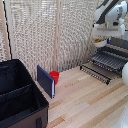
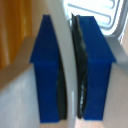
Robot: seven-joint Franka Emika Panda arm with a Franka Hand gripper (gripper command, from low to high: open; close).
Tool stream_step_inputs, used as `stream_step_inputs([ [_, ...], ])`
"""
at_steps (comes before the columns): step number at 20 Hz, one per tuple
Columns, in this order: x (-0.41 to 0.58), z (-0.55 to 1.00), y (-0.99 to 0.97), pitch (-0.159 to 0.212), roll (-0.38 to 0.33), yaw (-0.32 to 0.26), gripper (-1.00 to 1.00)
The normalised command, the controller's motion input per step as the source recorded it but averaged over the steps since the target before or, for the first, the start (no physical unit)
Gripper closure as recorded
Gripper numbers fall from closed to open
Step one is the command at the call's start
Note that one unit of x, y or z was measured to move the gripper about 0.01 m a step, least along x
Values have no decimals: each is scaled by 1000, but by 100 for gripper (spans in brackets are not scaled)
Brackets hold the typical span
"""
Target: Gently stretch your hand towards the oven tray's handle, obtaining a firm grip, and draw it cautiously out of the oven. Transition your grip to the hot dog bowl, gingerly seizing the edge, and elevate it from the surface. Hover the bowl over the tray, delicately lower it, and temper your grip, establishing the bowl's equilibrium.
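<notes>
My gripper (image 1: 103, 33) hangs at the exterior view's upper right, shut on the rim of the hot dog bowl (image 1: 100, 41), a small white bowl with a yellow-orange piece inside. The bowl is in the air above the oven tray (image 1: 106, 61), a dark wire rack drawn out from the oven (image 1: 120, 44). The tray's handle (image 1: 94, 73) is the dark bar in front of it and lower down. In the wrist view the blue finger pads (image 2: 47, 65) press from both sides on the thin white bowl rim (image 2: 62, 45).
A red cup (image 1: 54, 76) stands on the wooden table beside a blue panel (image 1: 45, 80). A large black open case (image 1: 20, 97) fills the exterior view's lower left. A white rounded object (image 1: 125, 73) sits at the right edge. A slatted screen stands behind.
</notes>
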Motion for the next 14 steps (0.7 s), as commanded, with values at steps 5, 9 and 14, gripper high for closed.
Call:
stream_step_inputs([
  [5, -131, -327, -325, 65, -37, -142, 100],
  [9, -149, -222, -319, 72, -25, -117, 100],
  [14, -79, -9, -103, 135, -14, -64, 100],
])
